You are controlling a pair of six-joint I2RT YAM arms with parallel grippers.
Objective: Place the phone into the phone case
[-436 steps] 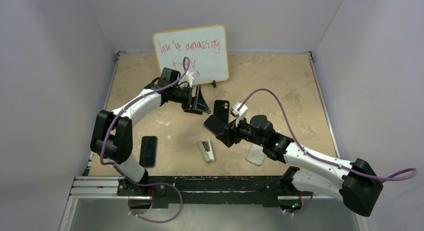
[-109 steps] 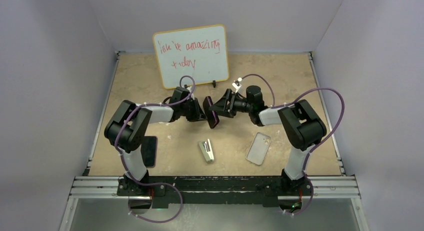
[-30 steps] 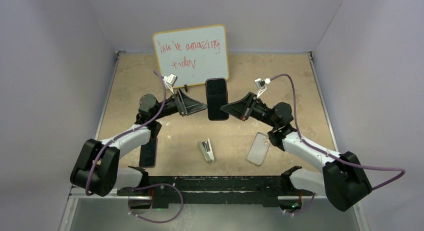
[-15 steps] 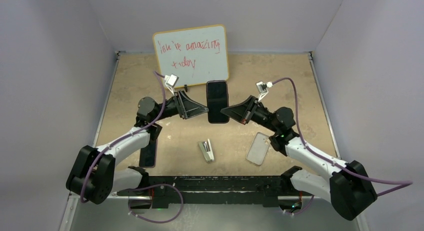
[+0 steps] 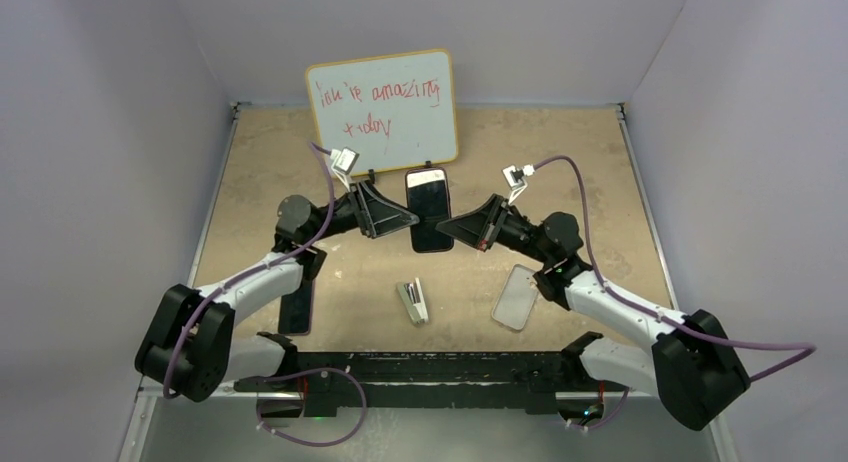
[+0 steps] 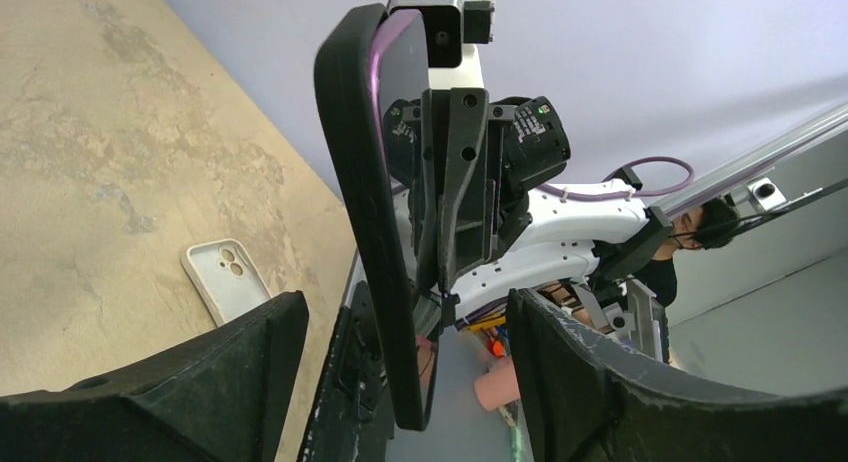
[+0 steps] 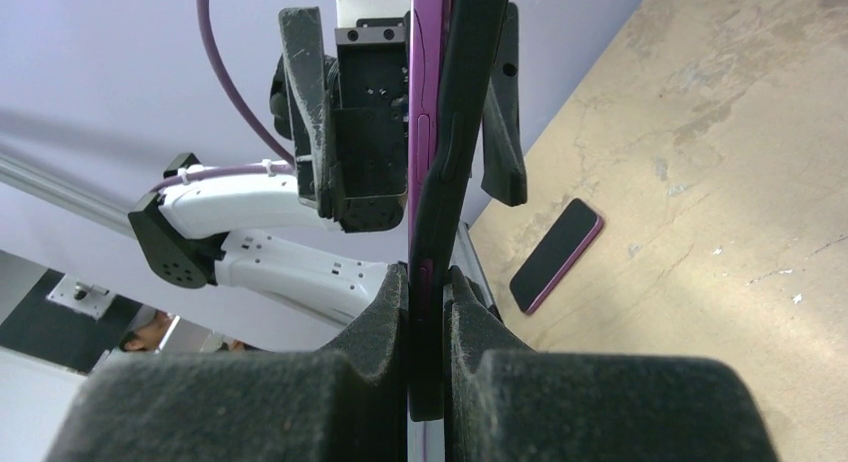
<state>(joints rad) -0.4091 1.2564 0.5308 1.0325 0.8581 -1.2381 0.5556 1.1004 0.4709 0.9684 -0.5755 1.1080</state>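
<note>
A dark phone [image 5: 430, 217] with a purple rim and a black back cover hangs upright above the table's middle, and my right gripper [image 5: 452, 226] is shut on its edge. The right wrist view shows it edge-on [image 7: 430, 162], with the right gripper [image 7: 428, 282] pinching it. My left gripper [image 5: 406, 217] stands open at its other side. In the left wrist view the phone's end [image 6: 375, 202] sits inside the left gripper [image 6: 405, 317], touching neither finger. The whitish phone case [image 5: 517, 297] lies flat at the front right, also visible as phone case [image 6: 225, 279].
A second dark phone [image 5: 296, 302] with a purple edge lies flat at the front left, seen too as a dark phone [image 7: 556, 255]. A small grey stapler [image 5: 413, 302] rests front centre. A whiteboard [image 5: 382, 110] stands at the back. Walls close in on three sides.
The held phone has risen and tilted, so its top now catches light. The left gripper has edged closer around it, still open. The right gripper has shut on the phone's edge.
</note>
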